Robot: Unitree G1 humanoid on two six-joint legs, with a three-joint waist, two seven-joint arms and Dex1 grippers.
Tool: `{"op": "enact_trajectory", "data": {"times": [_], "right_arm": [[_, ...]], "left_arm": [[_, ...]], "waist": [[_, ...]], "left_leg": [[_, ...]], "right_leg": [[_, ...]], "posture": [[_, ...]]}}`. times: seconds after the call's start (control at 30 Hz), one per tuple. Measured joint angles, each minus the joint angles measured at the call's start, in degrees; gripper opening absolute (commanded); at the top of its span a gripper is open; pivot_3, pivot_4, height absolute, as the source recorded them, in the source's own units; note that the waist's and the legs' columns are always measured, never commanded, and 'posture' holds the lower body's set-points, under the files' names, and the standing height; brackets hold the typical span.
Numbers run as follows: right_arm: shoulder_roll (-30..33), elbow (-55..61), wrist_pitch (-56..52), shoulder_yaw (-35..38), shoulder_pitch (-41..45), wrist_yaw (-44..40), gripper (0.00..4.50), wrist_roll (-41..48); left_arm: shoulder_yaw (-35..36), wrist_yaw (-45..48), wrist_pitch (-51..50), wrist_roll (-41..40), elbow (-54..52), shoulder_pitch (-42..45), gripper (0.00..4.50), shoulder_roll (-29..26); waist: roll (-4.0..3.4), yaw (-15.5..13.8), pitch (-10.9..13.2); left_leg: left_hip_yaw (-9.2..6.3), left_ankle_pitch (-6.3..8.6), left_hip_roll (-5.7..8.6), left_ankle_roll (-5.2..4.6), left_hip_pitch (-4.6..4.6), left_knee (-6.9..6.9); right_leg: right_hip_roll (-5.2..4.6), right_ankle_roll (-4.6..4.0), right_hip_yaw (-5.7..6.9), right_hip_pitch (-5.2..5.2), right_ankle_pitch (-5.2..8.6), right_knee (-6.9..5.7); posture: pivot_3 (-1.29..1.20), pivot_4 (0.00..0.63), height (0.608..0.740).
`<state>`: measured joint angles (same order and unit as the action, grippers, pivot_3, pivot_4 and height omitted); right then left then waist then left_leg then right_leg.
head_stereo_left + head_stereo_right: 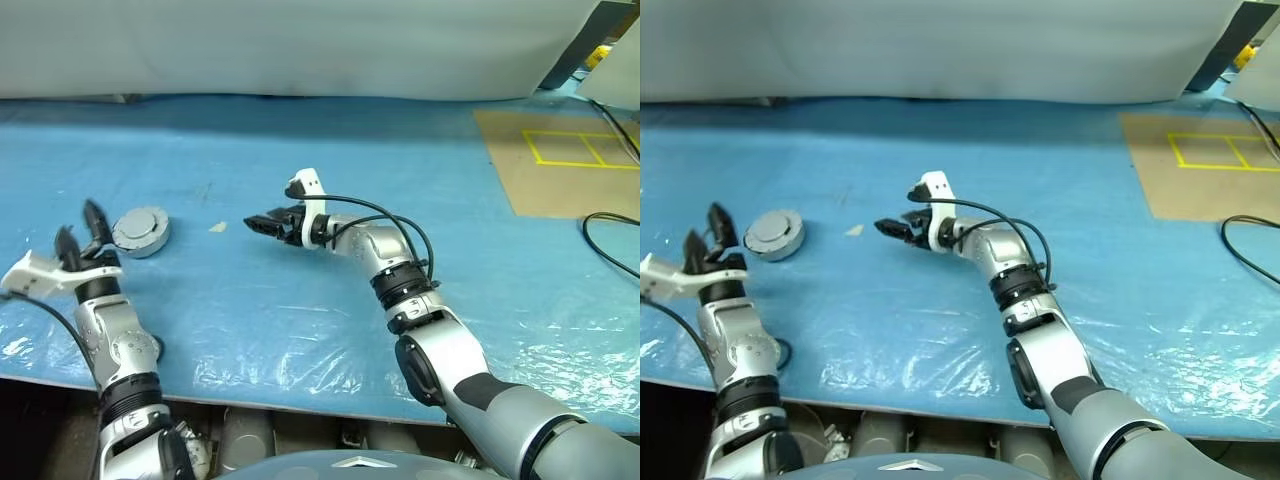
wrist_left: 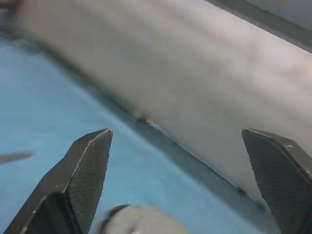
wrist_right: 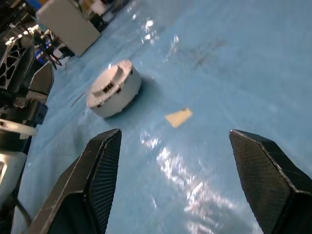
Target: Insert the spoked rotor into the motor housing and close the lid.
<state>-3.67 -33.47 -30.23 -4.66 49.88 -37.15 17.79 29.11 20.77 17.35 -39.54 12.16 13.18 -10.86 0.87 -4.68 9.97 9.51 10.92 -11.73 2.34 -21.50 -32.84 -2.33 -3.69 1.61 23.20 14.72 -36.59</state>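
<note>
Matt grey metal motor housing (image 1: 141, 231) on glossy (crinkled) blue plastic sheet (image 1: 300, 300).

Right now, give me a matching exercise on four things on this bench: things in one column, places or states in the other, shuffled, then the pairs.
Things:
1. left end effector
2. right end effector
3. motor housing
4. tan scrap

Places or states:
A. closed silver puck on the blue sheet
B. open, empty, raised beside the puck
C. lies flat between puck and the other arm
D. open, empty, pointing toward the puck

Pairs: 1-B, 2-D, 3-A, 4-C

Bare blue sheet (image 1: 300, 330) btwn both arms; only motor housing (image 1: 141, 230) & small tan scrap (image 1: 217, 227) nearby.
</note>
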Motion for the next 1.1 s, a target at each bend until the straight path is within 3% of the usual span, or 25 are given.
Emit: {"op": "enact_trajectory", "data": {"times": [0.27,0.33,0.37,0.6,1.1], "right_arm": [[6.82,8.3,14.77,1.06,-6.66,-0.5,3.7,-3.28],[8.94,9.65,16.73,1.4,-8.49,-0.55,4.26,-4.14],[9.75,10.01,17.41,1.43,-9.23,-0.73,4.47,-4.35],[14.94,13.13,20.47,0.98,-14.48,-2.11,4.47,-6.89],[17.03,13.16,21.45,-0.25,-13.68,-6.27,4.47,-7.77]], "left_arm": [[-18.23,17.35,-6.99,8.95,-7.79,-1.45,4.48,-8.61],[-20.5,20.49,-8.03,9.98,-7.13,-0.23,4.5,-9.45],[-21.16,21.55,-8.13,10.58,-6.69,0.29,4.5,-9.5],[-22.72,25.22,-10.68,11.88,-3.48,1.95,4.5,-9.9],[-23.4,26.5,-11.8,14.96,-0.64,2.63,4.5,-9.15]], "waist": [[-0.02,0.46,0.0],[-0.02,0.85,0.0],[-0.03,1.02,0.0],[-0.03,1.98,0.0],[-0.03,2.05,0.0]], "left_leg": [[0.06,-0.01,0.03,-0.01,0.12,0.02],[0.07,-0.01,0.01,-0.01,0.13,0.02],[0.08,-0.01,0.01,-0.01,0.15,0.03],[0.1,-0.01,0.03,-0.01,0.17,0.05],[0.11,-0.01,0.02,-0.05,0.2,0.03]], "right_leg": [[0.04,0.0,-0.1,-0.01,0.0,-0.07],[0.1,-0.01,-0.13,-0.01,0.0,-0.06],[0.12,-0.01,-0.14,-0.01,0.0,-0.06],[0.15,-0.02,-0.16,-0.03,0.0,-0.06],[0.13,-0.04,-0.16,-0.08,0.0,-0.07]], "posture": [[0.0,0.15,0.74],[0.0,0.15,0.74],[0.0,0.15,0.74],[0.0,0.15,0.74],[0.0,0.15,0.74]]}}
